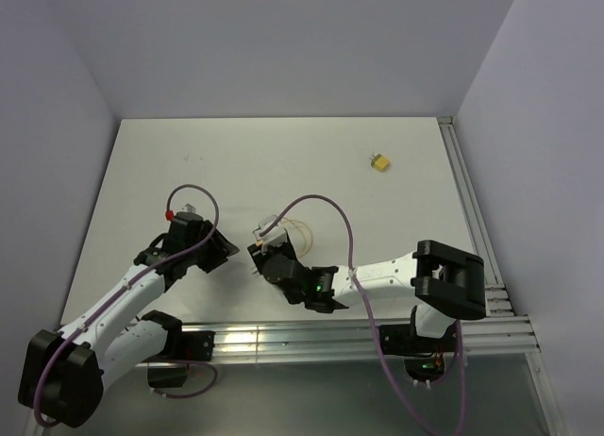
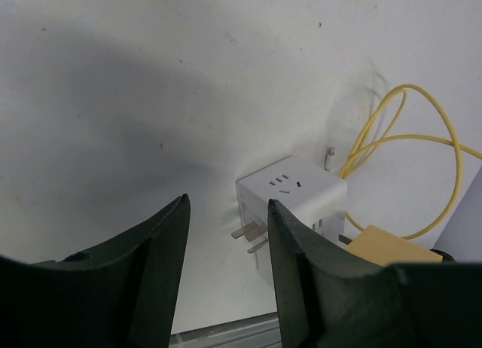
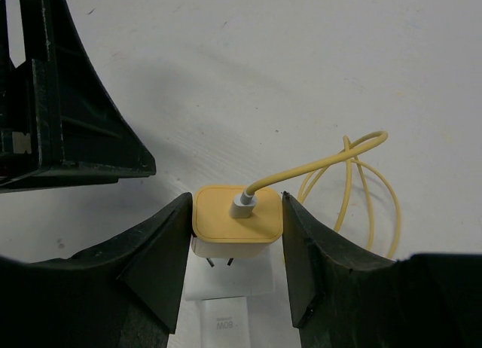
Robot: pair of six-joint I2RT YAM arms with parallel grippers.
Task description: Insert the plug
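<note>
A tiny yellow block with a dark end lies alone on the table at the far right, away from both grippers. My right gripper [image 3: 236, 212] is shut on the plug, a yellow block [image 3: 238, 212] with a yellow cable [image 3: 354, 178]. It holds the block over a white socket cube [image 3: 230, 284], with the block's two prongs showing between them. In the top view this gripper [image 1: 269, 240] is mid-table. My left gripper [image 2: 227, 212] is open and empty, just left of the cube [image 2: 290, 184], and it also shows in the top view [image 1: 192, 230].
The yellow cable loops on the table beside the cube [image 1: 304, 232]. The cube's own metal prongs [image 2: 250, 233] point toward my left fingers. Aluminium rails run along the table's right edge [image 1: 467, 200] and front edge [image 1: 311, 340]. Walls enclose the back and sides.
</note>
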